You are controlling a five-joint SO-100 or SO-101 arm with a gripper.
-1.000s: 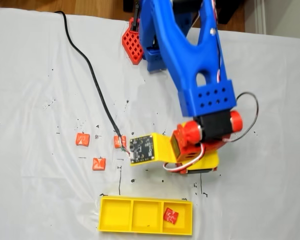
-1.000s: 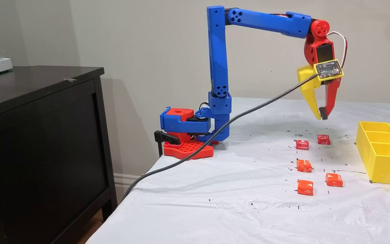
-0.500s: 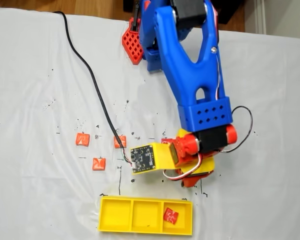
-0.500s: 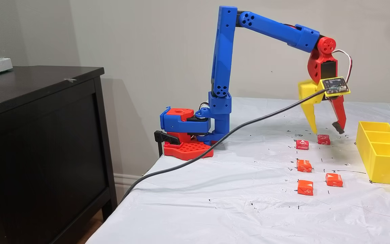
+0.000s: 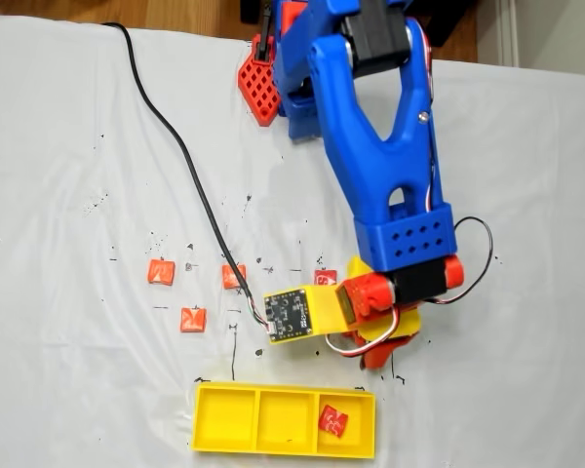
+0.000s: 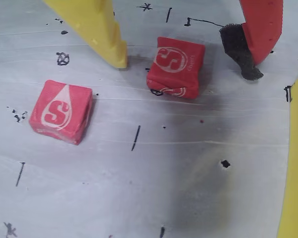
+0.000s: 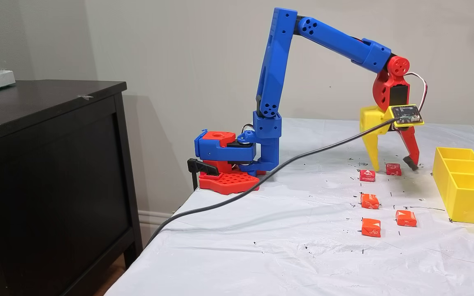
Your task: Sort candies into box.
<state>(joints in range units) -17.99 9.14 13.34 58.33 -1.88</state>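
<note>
Ink-speckled white tablecloth [image 7: 303, 246], dark cabinet [image 7: 47, 164], beige wall [image 7: 179, 53]

The blue plastic arm [image 7: 276, 70] stands upright, its forearm sloping down to a red wrist [image 7: 390, 88]. The two-finger gripper [image 7: 393, 165] points downward, its yellow and red fingers spread wide.

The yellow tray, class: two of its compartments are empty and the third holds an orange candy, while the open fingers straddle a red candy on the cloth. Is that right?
Not quite. The candy in the yellow tray is red with white marks, not orange, as the fixed view from above shows. The rest holds: the other two compartments are empty, and in the wrist view the open fingers straddle a red candy on the cloth.
</note>
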